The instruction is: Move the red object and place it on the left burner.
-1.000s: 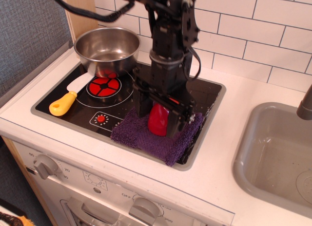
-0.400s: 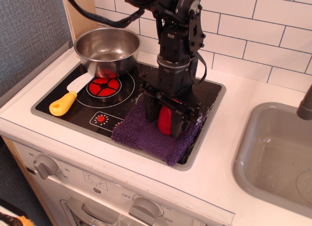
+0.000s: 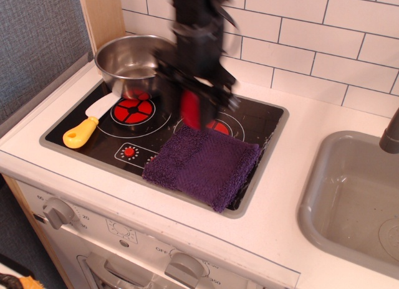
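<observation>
The red object [image 3: 190, 108] is a small glossy red piece held in my gripper [image 3: 191, 111], which is shut on it. The arm is blurred with motion. It hangs above the cooktop between the two burners, clear of the purple cloth [image 3: 202, 165]. The left burner [image 3: 133, 111], a circle of red wedges ringed by white lines, lies on the black cooktop just left of the gripper. Its back edge is covered by the steel pot [image 3: 137, 63].
A yellow-handled spatula [image 3: 87, 124] lies at the cooktop's left edge beside the left burner. The right burner [image 3: 219, 126] shows behind the cloth. A grey sink [image 3: 352, 198] is at the right. Oven knobs [image 3: 57, 212] sit on the front panel.
My gripper closed on the red object, lifted it off the purple cloth and carried it up and left toward the left burner. The cloth now lies bare.
</observation>
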Controlling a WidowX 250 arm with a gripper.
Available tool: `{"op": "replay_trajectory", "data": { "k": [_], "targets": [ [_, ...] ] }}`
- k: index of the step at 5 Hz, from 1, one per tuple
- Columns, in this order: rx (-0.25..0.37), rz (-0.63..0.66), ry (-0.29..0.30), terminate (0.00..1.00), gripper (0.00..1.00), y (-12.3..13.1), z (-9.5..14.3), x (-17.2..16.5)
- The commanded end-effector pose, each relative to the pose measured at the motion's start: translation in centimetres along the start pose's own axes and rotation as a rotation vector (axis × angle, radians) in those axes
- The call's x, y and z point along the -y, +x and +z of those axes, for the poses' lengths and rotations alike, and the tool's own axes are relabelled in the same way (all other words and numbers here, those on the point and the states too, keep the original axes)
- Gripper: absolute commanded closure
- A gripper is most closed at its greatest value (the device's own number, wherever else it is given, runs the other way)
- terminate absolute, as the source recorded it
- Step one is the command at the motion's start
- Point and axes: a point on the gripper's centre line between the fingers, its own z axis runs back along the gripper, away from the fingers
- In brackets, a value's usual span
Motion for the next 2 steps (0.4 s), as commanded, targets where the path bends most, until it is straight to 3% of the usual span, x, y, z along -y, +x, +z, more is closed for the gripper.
{"op": "replay_trajectory", "data": {
  "k": [1, 2],
  "targets": [
    [0.058, 0.183, 0.108, 0.00, 1.00, -1.2, -1.3, -7.3],
    [0.051, 0.206, 0.093, 0.00, 1.00, -1.4, -3.8, -8.6]
  ]
}}
